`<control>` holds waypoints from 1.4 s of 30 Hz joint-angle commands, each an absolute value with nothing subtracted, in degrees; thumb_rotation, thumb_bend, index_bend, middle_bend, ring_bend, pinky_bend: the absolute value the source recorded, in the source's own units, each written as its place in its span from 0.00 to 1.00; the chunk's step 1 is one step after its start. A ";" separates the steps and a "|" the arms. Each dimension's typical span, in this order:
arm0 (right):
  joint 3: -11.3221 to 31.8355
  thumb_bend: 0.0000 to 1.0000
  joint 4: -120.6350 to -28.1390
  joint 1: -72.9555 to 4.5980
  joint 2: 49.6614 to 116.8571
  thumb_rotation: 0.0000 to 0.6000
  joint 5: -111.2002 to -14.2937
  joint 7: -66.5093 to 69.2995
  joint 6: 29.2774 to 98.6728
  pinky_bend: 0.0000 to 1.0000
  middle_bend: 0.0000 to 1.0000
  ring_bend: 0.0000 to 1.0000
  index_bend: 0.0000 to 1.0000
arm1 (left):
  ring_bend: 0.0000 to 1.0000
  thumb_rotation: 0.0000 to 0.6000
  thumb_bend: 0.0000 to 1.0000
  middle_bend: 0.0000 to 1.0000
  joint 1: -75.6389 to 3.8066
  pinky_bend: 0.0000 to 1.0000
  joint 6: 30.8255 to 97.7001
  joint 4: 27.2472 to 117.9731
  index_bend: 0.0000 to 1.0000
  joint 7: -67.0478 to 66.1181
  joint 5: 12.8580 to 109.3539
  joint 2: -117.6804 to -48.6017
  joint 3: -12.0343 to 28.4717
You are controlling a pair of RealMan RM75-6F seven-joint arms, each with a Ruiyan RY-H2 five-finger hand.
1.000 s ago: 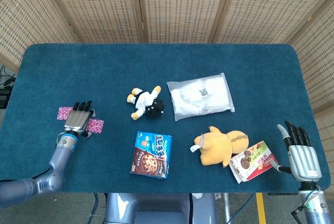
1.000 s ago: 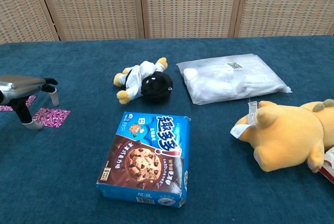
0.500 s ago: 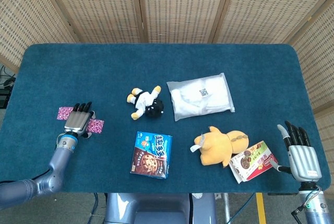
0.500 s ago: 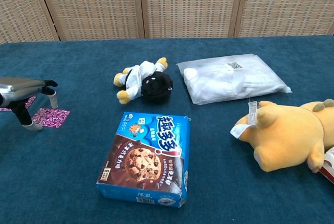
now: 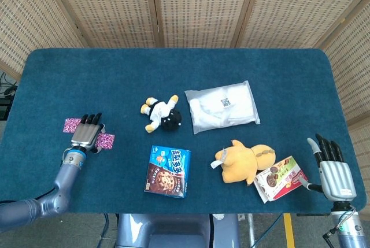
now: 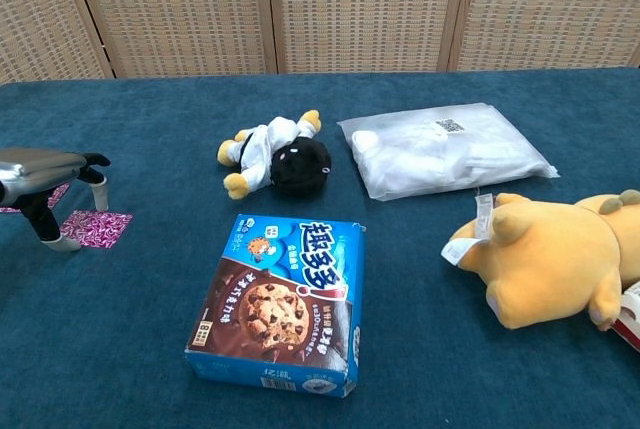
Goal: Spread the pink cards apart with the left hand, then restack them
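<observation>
I have the left robot hand [image 5: 88,132] palm-down over the pink cards [image 5: 106,140], holding nothing, fingers stretched forward with their tips down near the counter [image 5: 173,69]. One card pokes out beyond the fingertips on the far left side, another shows on the hand's right by the thumb, so I judge the spread done or nearly done; the restack is all left. From the chest view the thumb tip [image 6: 99,181] looks to rest on or just beside the near card (I can't tell for sure at this angle).

Room is decent: the counter's left edge lies well off to the hand's left, the near edge is behind the wrist, and the closest clutter, the small plush doll [image 5: 161,113] and the cookie box [image 5: 167,171], sits well apart to the hand's right. The right robot hand [image 5: 330,164] idles wide, empty, beside the red snack packet [image 5: 281,178].
</observation>
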State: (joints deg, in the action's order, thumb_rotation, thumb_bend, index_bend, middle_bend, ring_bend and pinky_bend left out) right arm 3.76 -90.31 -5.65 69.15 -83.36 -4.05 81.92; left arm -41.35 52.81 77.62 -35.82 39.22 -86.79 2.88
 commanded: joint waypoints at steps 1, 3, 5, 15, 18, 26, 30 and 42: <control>3.76 0.03 -90.32 -5.65 69.15 1.00 -83.36 -4.08 81.94 0.00 0.00 0.00 0.00 | 0.00 1.00 0.26 0.00 -41.33 0.00 52.82 77.58 0.43 -35.87 39.22 -86.83 2.85; 3.77 0.03 -90.34 -5.64 69.15 1.00 -83.36 -4.09 81.94 0.00 0.00 0.00 0.00 | 0.00 1.00 0.26 0.00 -41.30 0.00 52.80 77.56 0.43 -35.88 39.21 -86.88 2.85; 3.75 0.03 -90.36 -5.64 69.14 1.00 -83.36 -4.08 81.92 0.00 0.00 0.00 0.00 | 0.00 1.00 0.27 0.00 -41.28 0.00 52.80 77.52 0.43 -35.89 39.25 -86.92 2.83; 3.70 0.03 -90.37 -5.63 69.17 1.00 -83.43 -4.15 81.95 0.00 0.00 0.00 0.00 | 0.00 1.00 0.29 0.00 -41.19 0.00 52.96 77.92 0.45 -35.65 39.47 -86.44 3.14; 3.71 0.03 -90.41 -5.60 69.11 1.00 -83.44 -4.07 81.99 0.00 0.00 0.00 0.00 | 0.00 1.00 0.29 0.00 -41.14 0.00 52.94 78.05 0.45 -35.52 39.62 -86.27 3.17; 3.73 0.03 -90.50 -5.56 69.03 1.00 -83.46 -4.00 82.08 0.00 0.00 0.00 0.00 | 0.00 1.00 0.29 0.00 -41.05 0.00 53.03 78.49 0.47 -35.27 39.83 -85.94 3.31; 3.72 0.03 -90.47 -5.56 69.03 1.00 -83.47 -3.96 82.06 0.00 0.00 0.00 0.00 | 0.00 1.00 0.29 0.00 -40.97 0.00 53.10 78.71 0.47 -34.87 40.06 -85.65 3.51; 3.72 0.03 -90.45 -5.61 69.09 1.00 -83.37 -4.22 81.91 0.00 0.00 0.00 0.00 | 0.00 1.00 0.29 0.00 -40.66 0.00 53.22 78.14 0.47 -33.69 39.57 -83.38 4.51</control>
